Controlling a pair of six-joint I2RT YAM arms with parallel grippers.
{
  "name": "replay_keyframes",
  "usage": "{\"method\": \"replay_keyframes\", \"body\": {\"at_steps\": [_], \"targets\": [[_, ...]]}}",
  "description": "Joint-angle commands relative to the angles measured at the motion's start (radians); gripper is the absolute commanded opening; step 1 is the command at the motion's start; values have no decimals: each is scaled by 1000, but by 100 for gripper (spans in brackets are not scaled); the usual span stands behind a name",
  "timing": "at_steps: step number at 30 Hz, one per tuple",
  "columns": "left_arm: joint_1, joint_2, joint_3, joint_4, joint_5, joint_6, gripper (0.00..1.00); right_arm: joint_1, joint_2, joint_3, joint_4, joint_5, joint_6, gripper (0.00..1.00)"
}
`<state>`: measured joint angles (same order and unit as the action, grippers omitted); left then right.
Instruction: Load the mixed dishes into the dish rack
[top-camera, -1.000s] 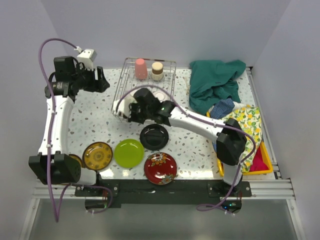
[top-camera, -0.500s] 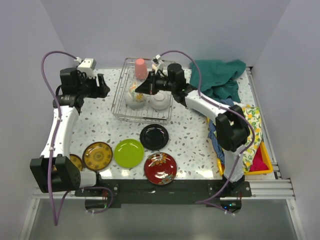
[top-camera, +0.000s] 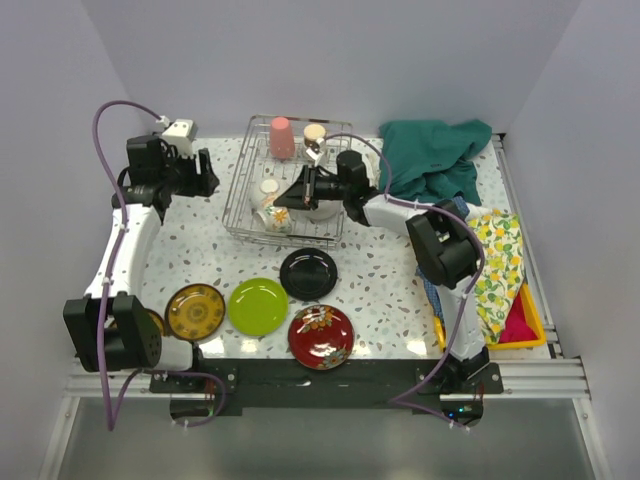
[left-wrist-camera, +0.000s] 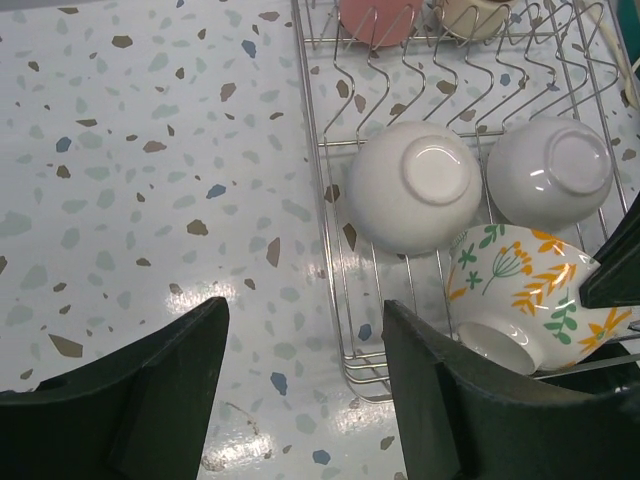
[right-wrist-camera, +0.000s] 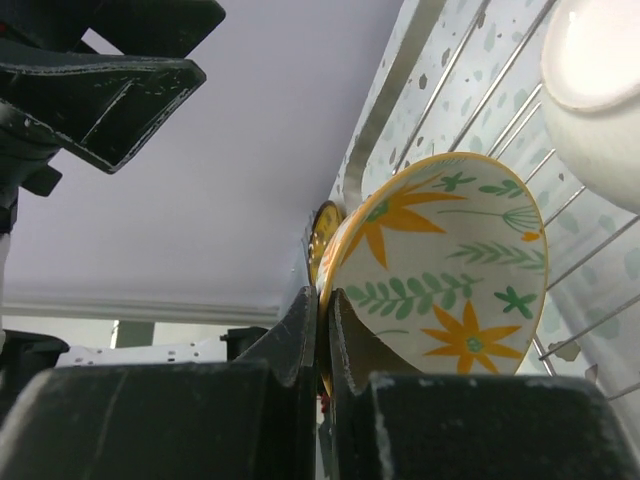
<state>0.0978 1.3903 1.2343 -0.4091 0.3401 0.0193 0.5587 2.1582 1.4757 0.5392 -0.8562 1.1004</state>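
The wire dish rack (top-camera: 238, 185) holds an upside-down pink cup (top-camera: 282, 137), two overturned white bowls (left-wrist-camera: 415, 187) and a tilted floral bowl (left-wrist-camera: 525, 295). A brown-gold plate (top-camera: 195, 311), lime-green plate (top-camera: 258, 306), black plate (top-camera: 308, 274) and red floral plate (top-camera: 321, 336) lie flat outside it.

Robot lab bench, mock kitchen, not home. My left arm (top-camera: 122, 250) and right arm (top-camera: 445, 255) bolted to black base bar (top-camera: 320, 382) on aluminium rail (top-camera: 540, 378). Plain pale walls (top-camera: 350, 60) box in speckled tabletop (top-camera: 190, 250) on three sides. Purple cable (top-camera: 96, 128) loops off my left arm. Dish rack (top-camera: 243, 190), plates (top-camera: 258, 305), heaped cloths (top-camera: 430, 160) set out like props.
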Motion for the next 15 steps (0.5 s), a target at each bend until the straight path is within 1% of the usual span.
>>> {"method": "replay_keyframes", "body": {"at_steps": [1, 8, 12, 14, 15], "targets": [[3, 9, 33, 35, -26, 42, 68, -14, 20, 21, 85, -96, 99, 0], [2, 24, 31, 38, -23, 47, 68, -33, 78, 43, -14, -115, 92, 0], [-3, 30, 28, 39, -19, 45, 68, -39, 91, 28, -51, -118, 82, 0], [-7, 30, 25, 41, -18, 44, 68, -43, 85, 28, -105, -122, 46, 0], [-9, 30, 24, 41, -16, 42, 68, -46, 81, 35, -142, -121, -18, 1]]}}
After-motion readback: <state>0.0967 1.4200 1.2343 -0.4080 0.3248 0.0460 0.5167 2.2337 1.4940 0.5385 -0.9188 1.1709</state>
